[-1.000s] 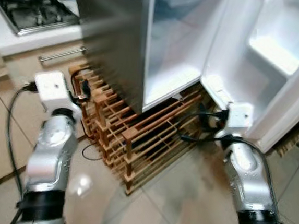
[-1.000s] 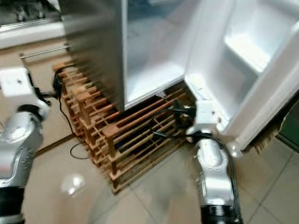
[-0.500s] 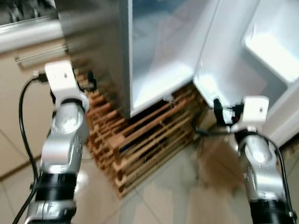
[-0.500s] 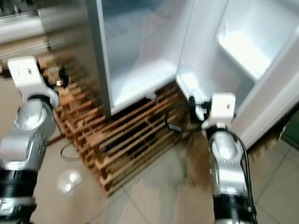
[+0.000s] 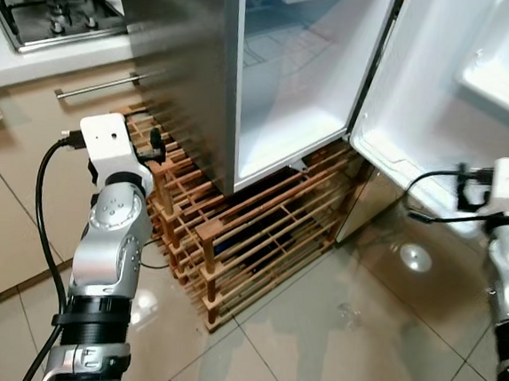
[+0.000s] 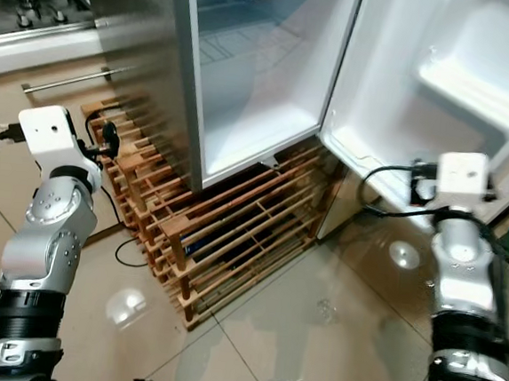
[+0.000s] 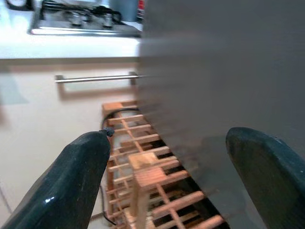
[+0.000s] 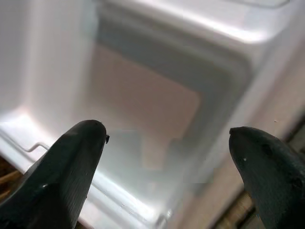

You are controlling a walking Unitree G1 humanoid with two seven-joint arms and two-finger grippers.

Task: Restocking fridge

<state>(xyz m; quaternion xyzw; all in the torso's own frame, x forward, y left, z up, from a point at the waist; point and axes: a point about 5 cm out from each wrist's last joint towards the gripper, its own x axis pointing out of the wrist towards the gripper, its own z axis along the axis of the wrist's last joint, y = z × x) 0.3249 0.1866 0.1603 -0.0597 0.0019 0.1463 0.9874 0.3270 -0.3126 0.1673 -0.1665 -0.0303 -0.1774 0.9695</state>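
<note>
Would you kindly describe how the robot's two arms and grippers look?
Both arms are rounded silver shells with black bands lower down. Each wrist carries a white box with a black cable looping off it. The left gripper and right gripper each have two broad, glossy black fingers with rounded tips.

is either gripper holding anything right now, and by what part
Nothing is held. The left gripper is open beside the fridge, over the wooden rack; the right gripper is open, facing the inside of the open fridge door.
</note>
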